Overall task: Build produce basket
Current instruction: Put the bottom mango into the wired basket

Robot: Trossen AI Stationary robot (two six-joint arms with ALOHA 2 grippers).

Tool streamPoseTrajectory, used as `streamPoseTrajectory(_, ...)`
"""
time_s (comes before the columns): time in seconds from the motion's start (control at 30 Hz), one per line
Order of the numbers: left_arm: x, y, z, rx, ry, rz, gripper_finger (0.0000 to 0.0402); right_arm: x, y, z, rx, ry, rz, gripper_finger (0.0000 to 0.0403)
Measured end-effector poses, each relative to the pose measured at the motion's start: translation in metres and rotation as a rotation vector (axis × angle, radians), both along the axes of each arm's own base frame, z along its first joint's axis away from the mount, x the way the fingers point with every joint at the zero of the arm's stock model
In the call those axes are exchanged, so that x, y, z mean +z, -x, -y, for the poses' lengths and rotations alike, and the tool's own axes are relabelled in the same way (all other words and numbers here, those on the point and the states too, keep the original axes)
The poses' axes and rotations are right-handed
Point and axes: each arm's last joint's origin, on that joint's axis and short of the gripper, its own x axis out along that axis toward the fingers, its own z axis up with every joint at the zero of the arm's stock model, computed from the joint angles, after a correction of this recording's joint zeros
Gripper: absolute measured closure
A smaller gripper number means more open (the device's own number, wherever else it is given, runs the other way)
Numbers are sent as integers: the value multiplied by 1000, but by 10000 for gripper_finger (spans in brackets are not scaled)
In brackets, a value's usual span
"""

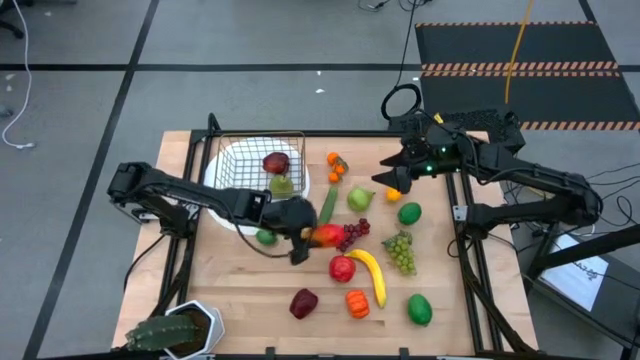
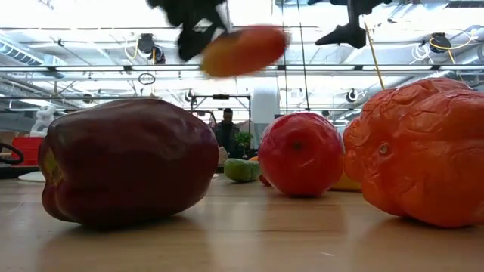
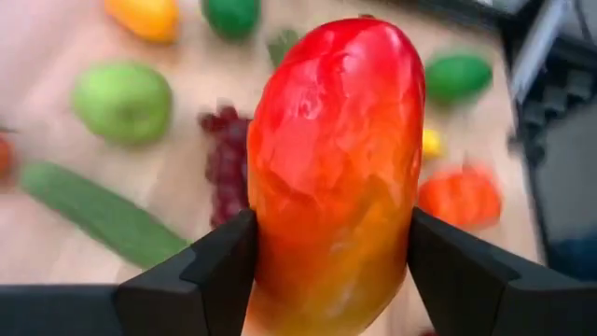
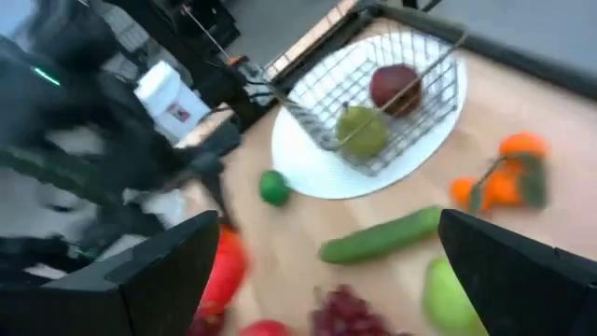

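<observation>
The wire basket (image 1: pixel 250 160) stands on a white plate (image 1: pixel 215 170) at the far left and holds a red apple (image 1: pixel 276 163) and a green pear (image 1: pixel 282 184). My left gripper (image 1: pixel 312 236) hovers mid-table, shut on a red-orange mango (image 3: pixel 331 159), also seen in the low view (image 2: pixel 243 51). My right gripper (image 1: pixel 385 178) hangs open and empty above the far right of the table (image 4: pixel 326 280). Other produce lies loose on the wood: cucumber (image 1: pixel 328 204), purple grapes (image 1: pixel 355 232), banana (image 1: pixel 372 272). My left gripper pinches the mango's two long sides (image 3: pixel 266 233) between its two fingers (image 3: pixel 219 271), near the mango's nearer end. The fingers slant down from the table's left, and the mango sticks out ahead along them. The mango is lifted clear of the table.
Loose on the table are a red apple (image 1: pixel 342 268), a dark red pepper (image 1: pixel 303 302), an orange pepper (image 1: pixel 357 302), green grapes (image 1: pixel 400 250), limes (image 1: pixel 419 308) (image 1: pixel 265 237) and tangerines (image 1: pixel 335 168). A spiky potted plant (image 1: pixel 170 330) stands at the near left corner.
</observation>
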Motion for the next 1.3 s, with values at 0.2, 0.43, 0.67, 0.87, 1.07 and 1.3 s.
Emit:
streamPoseTrajectory(0.2, 51, 8, -6, 191, 51, 84, 154, 4, 10, 9, 5, 149, 1, 3)
streamPoseTrajectory(0.43, 91, 10, -14, 454, 205, 259, 153, 8, 18, 11, 8, 213, 11, 3)
streamPoseTrajectory(0.67, 102, 8, -22, 619, 434, 350, 153, 13, 24, 8, 9, 236, 38, 3)
streamPoseTrajectory(0.87, 103, 7, -25, 723, 613, 385, 153, 14, 25, 7, 7, 238, 44, 3)
streamPoseTrajectory(1.07, 103, 7, -22, 797, 786, 381, 153, 14, 25, 7, 6, 237, 44, 3)
streamPoseTrajectory(1.3, 103, 7, -21, 844, 914, 369, 153, 14, 25, 7, 6, 236, 44, 3)
